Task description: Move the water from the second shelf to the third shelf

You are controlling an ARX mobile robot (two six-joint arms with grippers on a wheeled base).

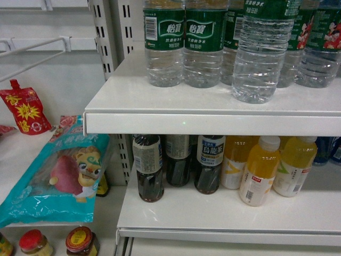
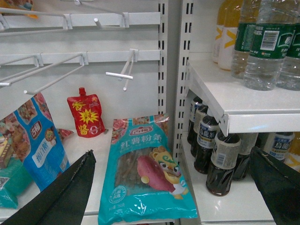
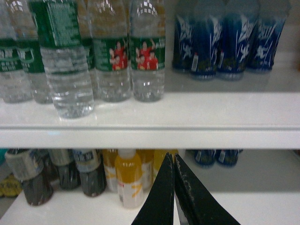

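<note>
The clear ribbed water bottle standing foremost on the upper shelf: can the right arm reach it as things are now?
Probably yes. That clear ribbed water bottle stands ahead of its row, with nothing before it. The right pincer is shut, lower and rightward.

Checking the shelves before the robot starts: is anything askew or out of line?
One water bottle stands forward of its row near the upper shelf edge, and an orange drink bottle below stands slightly out of line. No spills or damage show.

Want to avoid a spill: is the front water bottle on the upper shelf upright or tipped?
Upright. The water bottle stands on its base near the shelf edge, ahead of the row.
</note>
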